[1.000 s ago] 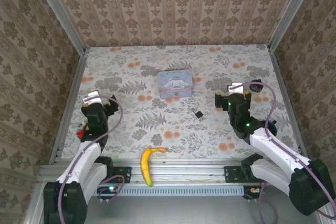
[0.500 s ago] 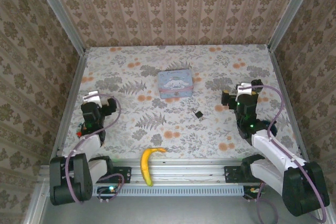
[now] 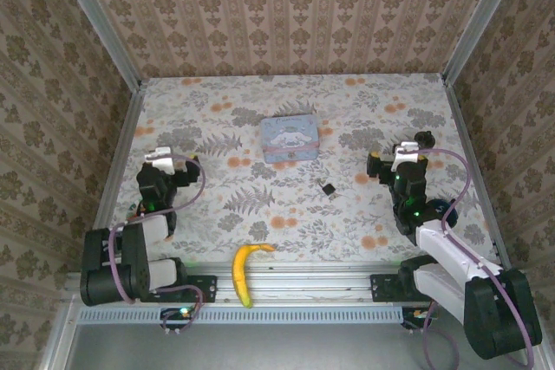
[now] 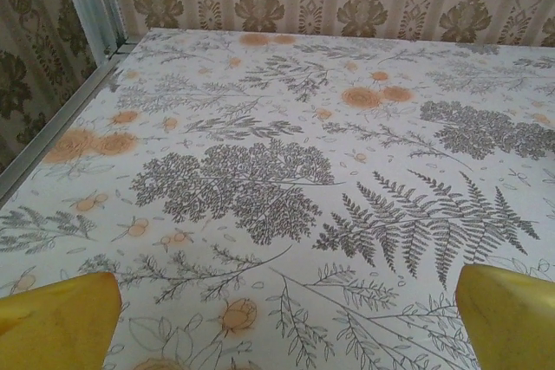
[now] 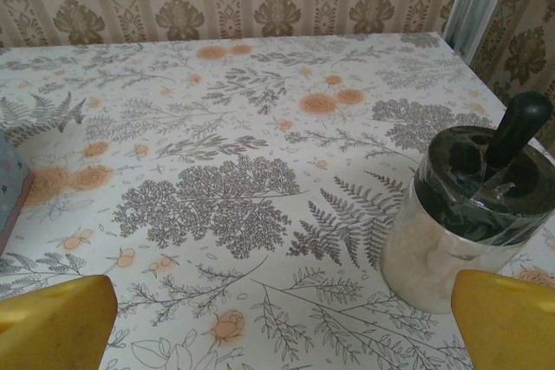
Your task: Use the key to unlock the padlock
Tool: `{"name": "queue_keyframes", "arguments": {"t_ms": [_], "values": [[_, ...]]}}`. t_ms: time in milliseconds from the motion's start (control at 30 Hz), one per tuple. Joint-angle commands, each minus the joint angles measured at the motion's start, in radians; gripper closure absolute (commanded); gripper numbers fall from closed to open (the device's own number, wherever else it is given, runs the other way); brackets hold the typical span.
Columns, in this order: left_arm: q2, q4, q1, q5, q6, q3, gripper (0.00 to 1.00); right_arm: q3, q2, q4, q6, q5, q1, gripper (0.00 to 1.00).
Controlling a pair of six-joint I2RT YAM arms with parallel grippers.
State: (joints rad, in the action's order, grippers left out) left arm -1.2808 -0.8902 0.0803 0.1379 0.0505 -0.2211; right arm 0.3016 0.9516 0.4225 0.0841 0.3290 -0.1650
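The padlock (image 3: 328, 188) is a tiny dark square lying on the floral table, right of centre and in front of the pale blue tin (image 3: 290, 139). I cannot make out the key against the pattern. My left gripper (image 3: 165, 167) rests low at the left, far from the padlock; its yellow fingertips (image 4: 59, 320) stand wide apart over bare cloth, so the left gripper (image 4: 286, 335) is open and empty. My right gripper (image 3: 389, 165) sits to the right of the padlock, and in the wrist view the right gripper (image 5: 282, 335) is open with nothing between its fingertips (image 5: 507, 318).
A round jar (image 5: 473, 214) with a dark knobbed lid stands just ahead of my right finger, at the right edge of the table (image 3: 423, 138). A banana (image 3: 245, 273) lies at the near edge. Patterned walls close in three sides.
Both grippers have moved only a little. The right gripper has shifted slightly right, nearer the jar. The padlock, tin and banana have not moved.
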Motion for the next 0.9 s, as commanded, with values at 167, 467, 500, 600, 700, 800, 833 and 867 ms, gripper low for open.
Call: {"name": "queue_keyframes", "arguments": {"t_ms": [167, 467, 500, 600, 700, 800, 833, 867], "values": [[-0.137, -0.242, 0.009, 0.051, -0.043, 0.007, 0.00, -0.008, 0.032, 0.082, -0.006, -0.024, 0.012, 0.00], [-0.206, -0.309, 0.012, 0.067, -0.048, 0.006, 0.00, -0.014, 0.031, 0.100, -0.022, -0.030, 0.018, 0.00], [-0.199, -0.295, 0.015, 0.066, -0.046, 0.004, 0.00, -0.018, 0.030, 0.106, -0.024, -0.031, 0.019, 0.00], [-0.177, -0.271, 0.016, 0.062, -0.044, 0.000, 0.00, -0.030, 0.036, 0.133, -0.029, -0.033, 0.023, 0.00], [-0.134, -0.228, 0.020, 0.064, -0.044, 0.003, 0.00, -0.030, 0.046, 0.149, -0.033, -0.046, 0.027, 0.00], [-0.136, -0.161, 0.020, 0.063, -0.041, -0.033, 0.00, -0.034, 0.075, 0.203, -0.049, -0.068, 0.033, 0.00], [-0.160, -0.171, 0.020, 0.074, -0.046, -0.043, 0.00, -0.037, 0.094, 0.231, -0.055, -0.074, 0.035, 0.00], [-0.184, -0.191, 0.019, 0.082, -0.046, -0.048, 0.00, -0.040, 0.108, 0.256, -0.059, -0.078, 0.038, 0.00]]}}
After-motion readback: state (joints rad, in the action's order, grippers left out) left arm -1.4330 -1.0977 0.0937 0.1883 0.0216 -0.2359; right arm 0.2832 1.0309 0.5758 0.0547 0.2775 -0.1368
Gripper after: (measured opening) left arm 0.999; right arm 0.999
